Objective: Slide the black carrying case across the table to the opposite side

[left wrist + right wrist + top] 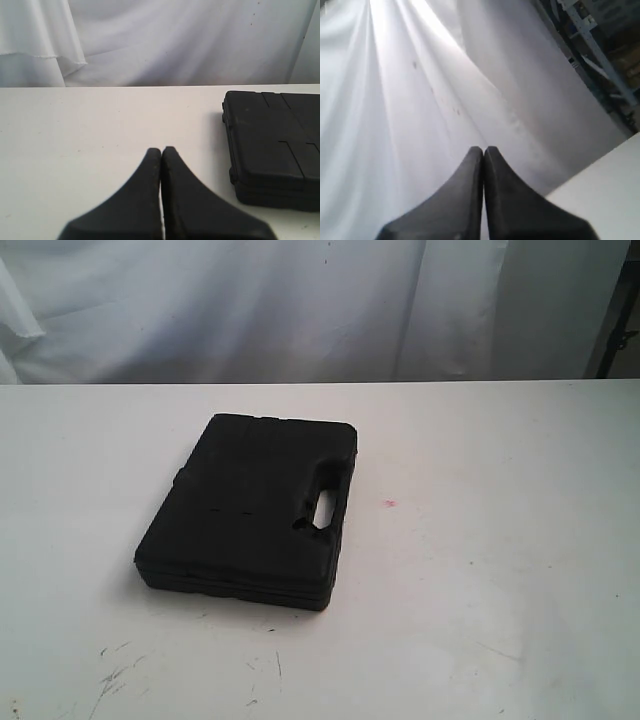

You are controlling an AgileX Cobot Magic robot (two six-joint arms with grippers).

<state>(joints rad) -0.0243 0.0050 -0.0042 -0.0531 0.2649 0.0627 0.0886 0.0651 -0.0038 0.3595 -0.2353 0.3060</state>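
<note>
Left end effector (161, 150) was closed, held level above the table (75, 130); right end effector (483, 149) was closed, tilted upward. The case (250, 510) lay flat, long axis near-to-far, handle side facing right.

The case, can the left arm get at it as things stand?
Probably yes. The left gripper is shut over bare table, and nothing lies between it and the case, which sits close by on that arm's side.
</note>
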